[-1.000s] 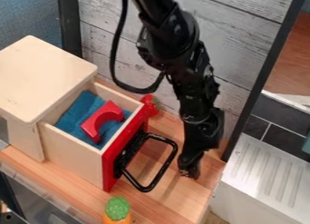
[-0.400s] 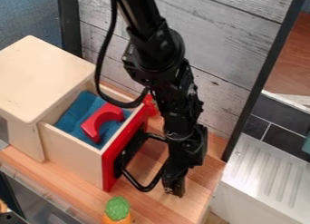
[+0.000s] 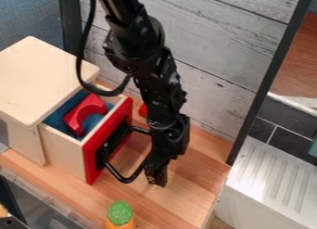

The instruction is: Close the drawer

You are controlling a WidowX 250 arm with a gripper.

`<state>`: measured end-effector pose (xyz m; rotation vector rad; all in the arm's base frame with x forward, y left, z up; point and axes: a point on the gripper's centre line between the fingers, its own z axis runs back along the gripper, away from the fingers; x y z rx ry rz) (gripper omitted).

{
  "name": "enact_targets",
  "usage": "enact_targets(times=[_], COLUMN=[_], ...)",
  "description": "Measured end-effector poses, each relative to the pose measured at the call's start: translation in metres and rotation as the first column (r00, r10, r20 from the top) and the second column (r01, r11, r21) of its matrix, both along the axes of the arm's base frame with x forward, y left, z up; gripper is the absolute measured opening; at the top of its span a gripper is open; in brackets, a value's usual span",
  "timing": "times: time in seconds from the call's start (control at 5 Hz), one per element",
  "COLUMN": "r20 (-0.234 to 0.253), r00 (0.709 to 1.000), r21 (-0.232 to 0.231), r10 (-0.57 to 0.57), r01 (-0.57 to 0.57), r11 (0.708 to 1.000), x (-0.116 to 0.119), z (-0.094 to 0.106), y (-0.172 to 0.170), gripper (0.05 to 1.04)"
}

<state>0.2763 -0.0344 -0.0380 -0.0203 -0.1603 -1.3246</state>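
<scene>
The wooden cabinet (image 3: 43,79) sits up and left of the jaws in the view, on the tabletop (image 3: 193,177); too hard a push could skid it back instead of closing anything. Its drawer (image 3: 62,151), the thing to shut, juts partway out between cabinet and jaws – an off-centre push could skew it and make it bind. The black handle (image 3: 126,181) loops out right by the gripper (image 3: 156,181), which might slip past or snag it; I cannot tell whether the jaws are wide, narrow or holding it. Inside, beyond the red front (image 3: 94,164) from the jaws, blue cloth (image 3: 59,120) could bunch up, and the red arch block (image 3: 85,111) on it may catch the cabinet's edge. The carrot-like toy (image 3: 120,214), below and left of the jaws, looks out of the way.
</scene>
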Motion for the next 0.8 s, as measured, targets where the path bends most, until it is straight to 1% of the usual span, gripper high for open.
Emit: enact_targets(times=[0.2, 0.4, 0.6, 0.8], r20=[-0.009, 0.001, 0.008, 0.002], r00=[0.997, 0.994, 0.995, 0.995], r21=[-0.005, 0.001, 0.028, 0.055], r10=[0.076, 0.11, 0.098, 0.095], r01=[-0.077, -0.11, -0.099, -0.095], r11=[0.997, 0.994, 0.995, 0.994], x=[-0.002, -0.005, -0.006, -0.007], z=[0.0, 0.007, 0.012, 0.014], y=[0.032, 0.05, 0.057, 0.062], gripper=[1.001, 1.001, 1.0, 1.0])
